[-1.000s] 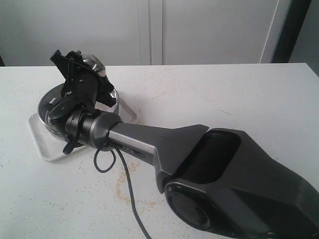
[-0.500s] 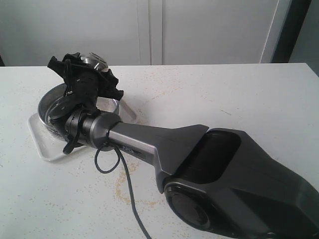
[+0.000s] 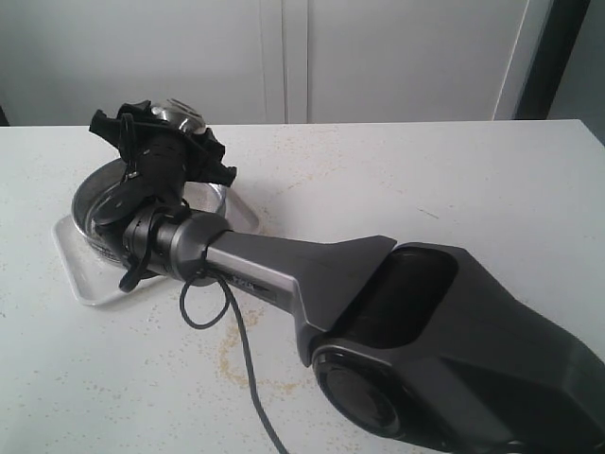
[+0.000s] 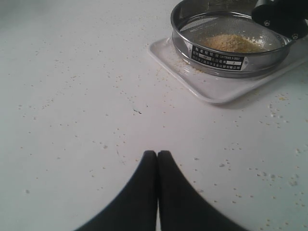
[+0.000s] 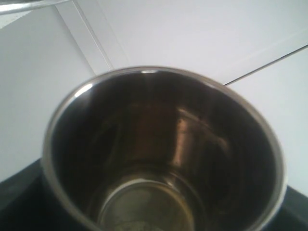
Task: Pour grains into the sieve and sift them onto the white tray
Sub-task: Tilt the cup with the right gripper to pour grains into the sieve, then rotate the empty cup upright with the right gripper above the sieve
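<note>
The sieve (image 4: 226, 54), a shallow steel ring with a dark label, rests on the white tray (image 4: 216, 90) at the table's left (image 3: 87, 194). A heap of golden grains (image 4: 232, 42) lies on its mesh. My right gripper (image 3: 163, 144) reaches across and hangs just over the sieve's far side, shut on a small steel cup (image 3: 180, 114). The right wrist view looks straight into the cup (image 5: 163, 149), whose dark inside seems nearly empty. My left gripper (image 4: 157, 155) is shut with nothing in it, low over the bare table, well short of the tray.
The right arm's grey forearm (image 3: 284, 270) and big black base (image 3: 454, 359) stretch across the table's front, a loose black cable (image 3: 236, 331) hanging from it. Stray grains (image 4: 284, 113) speckle the white tabletop (image 3: 425, 180). White cabinet doors (image 3: 284, 57) stand behind.
The right wrist has rolled over the sieve, turning the cup with it. Most of that happened early; the last half second shows almost no motion.
</note>
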